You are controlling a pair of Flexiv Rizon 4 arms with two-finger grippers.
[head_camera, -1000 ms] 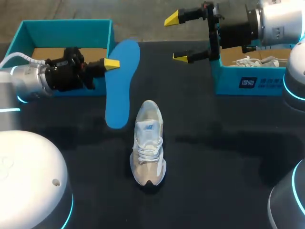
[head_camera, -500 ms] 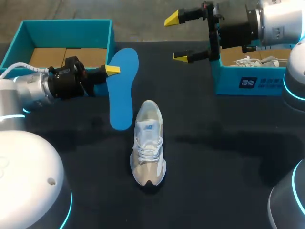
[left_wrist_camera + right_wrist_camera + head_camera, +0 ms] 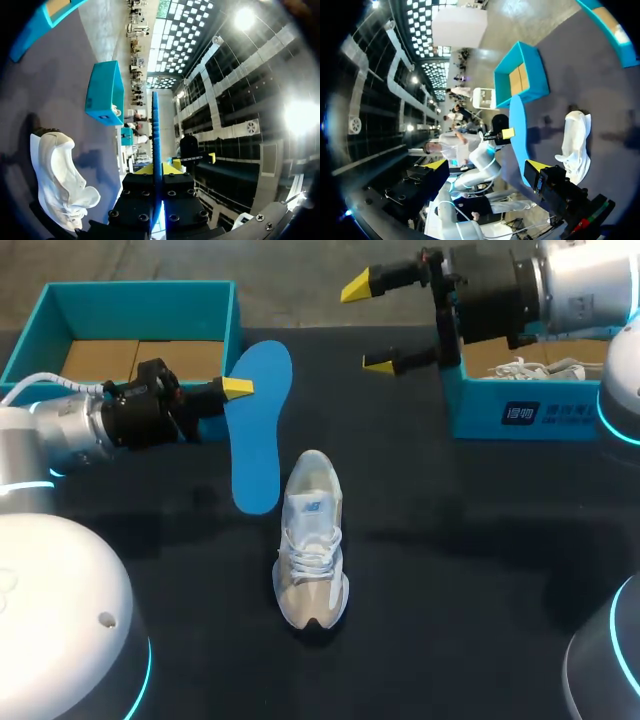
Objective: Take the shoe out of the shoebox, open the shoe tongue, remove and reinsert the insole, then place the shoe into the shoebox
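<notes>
Head view: over the last second the left gripper (image 3: 237, 388) has held the insole (image 3: 258, 425) just off the front of the left box (image 3: 140, 300) and lowered it a little. In the last half second it barely moved. The insole's near end now hangs just beside the shoe's far end, not in it. The shoe lies mid-table, out of both boxes. The right gripper (image 3: 368, 325) has drifted slightly, is spread wide and empty, and sits by the right box (image 3: 520, 415). Left wrist view: the gripper (image 3: 158, 170) is pinching the insole (image 3: 156, 135), which shows edge-on between the fingers, with the shoe (image 3: 60, 180) off to one side. Right wrist view: the gripper (image 3: 487, 165) is spread, with the insole (image 3: 518, 130) and shoe (image 3: 575, 142) well ahead of it. Judgement: removal is done and reinsertion not begun. The insole needs lining up over the shoe's opening, and the unheld shoe may slide.
</notes>
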